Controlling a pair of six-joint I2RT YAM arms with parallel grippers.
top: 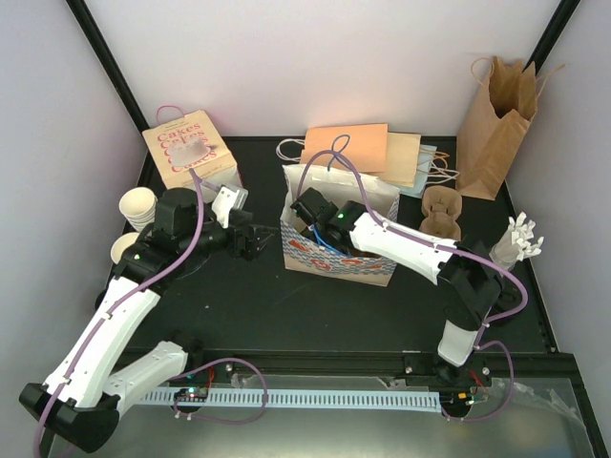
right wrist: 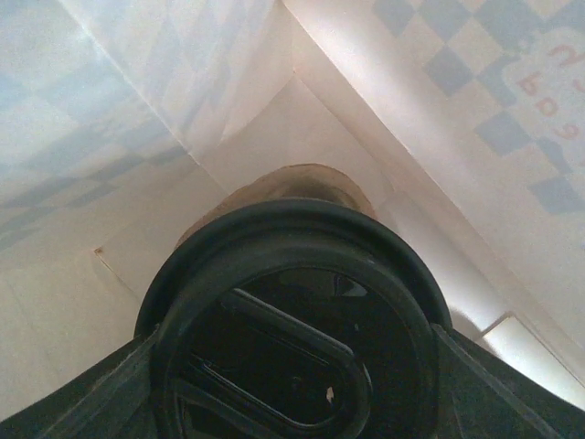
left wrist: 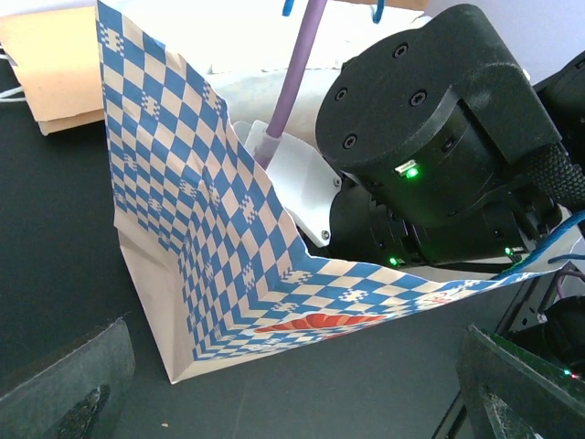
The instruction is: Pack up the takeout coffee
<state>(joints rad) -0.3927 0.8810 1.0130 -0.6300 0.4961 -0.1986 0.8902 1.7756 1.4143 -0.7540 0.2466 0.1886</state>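
Inside checkered bag (top: 336,263), right gripper (right wrist: 297,370) opening around black lid (right wrist: 292,293); left gripper (top: 256,242) spread wide, empty, just beside bag.

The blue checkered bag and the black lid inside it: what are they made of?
The blue checkered bag looks like thin matte paper: sharp creases, folded corners. The black lid looks like moulded plastic, faintly glossy, with a raised rim and pressed recess.

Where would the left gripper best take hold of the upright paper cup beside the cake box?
The paper cup stands upright, mouth open upward, at the left edge of the table. It is probably best pinched across its side wall below the rim, coming level from the table's middle, since the enclosure wall blocks the other side. The left gripper is open.
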